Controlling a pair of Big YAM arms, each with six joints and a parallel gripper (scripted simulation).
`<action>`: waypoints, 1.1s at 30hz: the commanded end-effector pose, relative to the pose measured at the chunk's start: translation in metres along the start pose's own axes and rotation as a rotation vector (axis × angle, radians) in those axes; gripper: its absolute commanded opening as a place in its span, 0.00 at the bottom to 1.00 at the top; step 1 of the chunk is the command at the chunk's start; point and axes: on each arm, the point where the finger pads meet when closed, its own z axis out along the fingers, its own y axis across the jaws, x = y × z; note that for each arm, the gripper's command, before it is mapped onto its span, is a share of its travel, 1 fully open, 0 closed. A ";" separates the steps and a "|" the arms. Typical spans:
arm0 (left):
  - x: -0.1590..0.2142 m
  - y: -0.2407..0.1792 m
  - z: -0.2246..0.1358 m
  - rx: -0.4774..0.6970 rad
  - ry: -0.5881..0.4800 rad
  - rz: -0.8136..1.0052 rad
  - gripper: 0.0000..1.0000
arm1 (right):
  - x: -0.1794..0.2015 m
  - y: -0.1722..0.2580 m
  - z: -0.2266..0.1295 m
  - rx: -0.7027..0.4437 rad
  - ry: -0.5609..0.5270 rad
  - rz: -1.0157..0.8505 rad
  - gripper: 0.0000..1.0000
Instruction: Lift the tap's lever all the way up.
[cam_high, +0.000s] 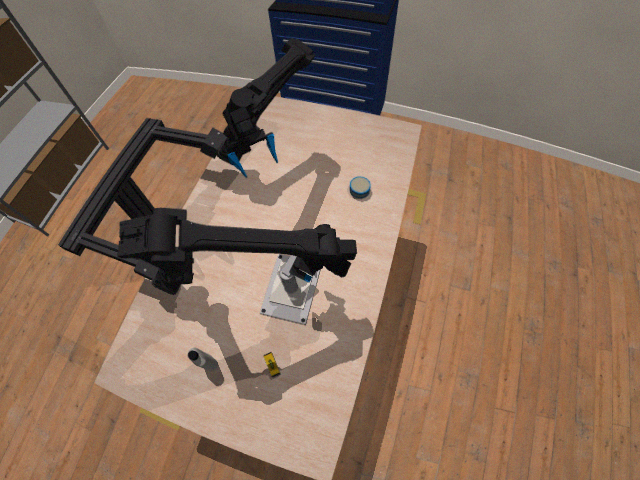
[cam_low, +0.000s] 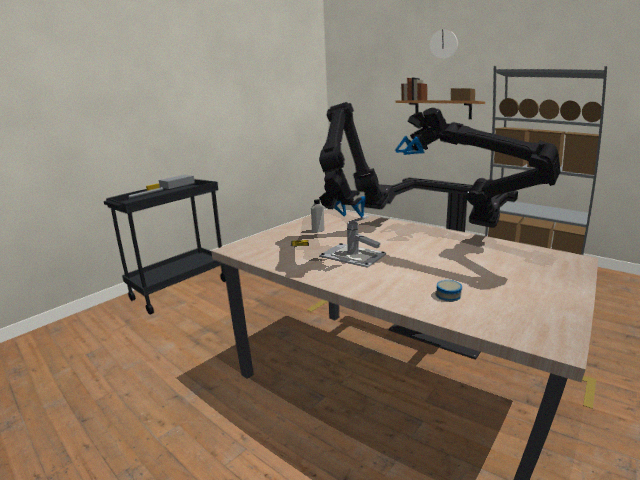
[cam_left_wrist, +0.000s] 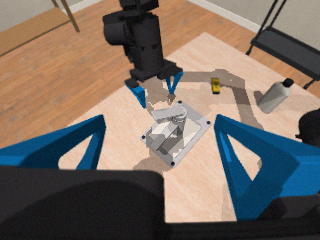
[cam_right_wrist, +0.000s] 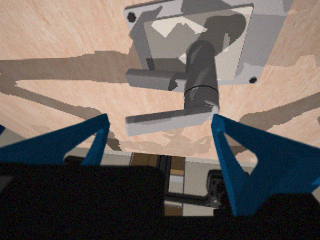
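Observation:
The grey tap (cam_high: 287, 271) (cam_low: 352, 240) (cam_right_wrist: 201, 75) stands upright on its metal plate (cam_high: 281, 312) (cam_left_wrist: 190, 145) (cam_right_wrist: 272, 30). Its spout (cam_low: 368, 241) (cam_right_wrist: 155, 79) sticks out from the body. The lever (cam_left_wrist: 167, 114) (cam_right_wrist: 165, 121) sticks out sideways from the top; its exact tilt is hard to judge. My right gripper (cam_low: 350, 208) (cam_left_wrist: 158, 100) (cam_right_wrist: 160, 119) is wide open just above and beyond the tap's top, with the lever in view across its gap but not gripped. My left gripper (cam_high: 261, 168) (cam_low: 408, 147) (cam_left_wrist: 159, 120) is open and empty, high above the table.
A grey bottle (cam_high: 196, 357) (cam_low: 317, 219) (cam_left_wrist: 274, 97) and a small yellow object (cam_high: 271, 364) (cam_low: 299, 242) (cam_left_wrist: 215, 86) are on one side of the tap. A round blue-rimmed tin (cam_high: 360, 186) (cam_low: 448, 290) lies on the other side. The right arm passes over the tap in the top view.

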 end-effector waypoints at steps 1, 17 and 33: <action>-0.035 0.013 0.001 -0.014 -0.040 -0.060 1.00 | -0.019 -0.006 -0.024 0.026 0.004 0.208 1.00; -0.024 0.009 -0.001 -0.005 -0.031 -0.050 1.00 | -0.020 -0.008 -0.031 0.035 0.005 0.198 1.00; -0.024 0.009 -0.001 -0.005 -0.031 -0.050 1.00 | -0.014 -0.011 -0.023 0.046 0.024 0.199 1.00</action>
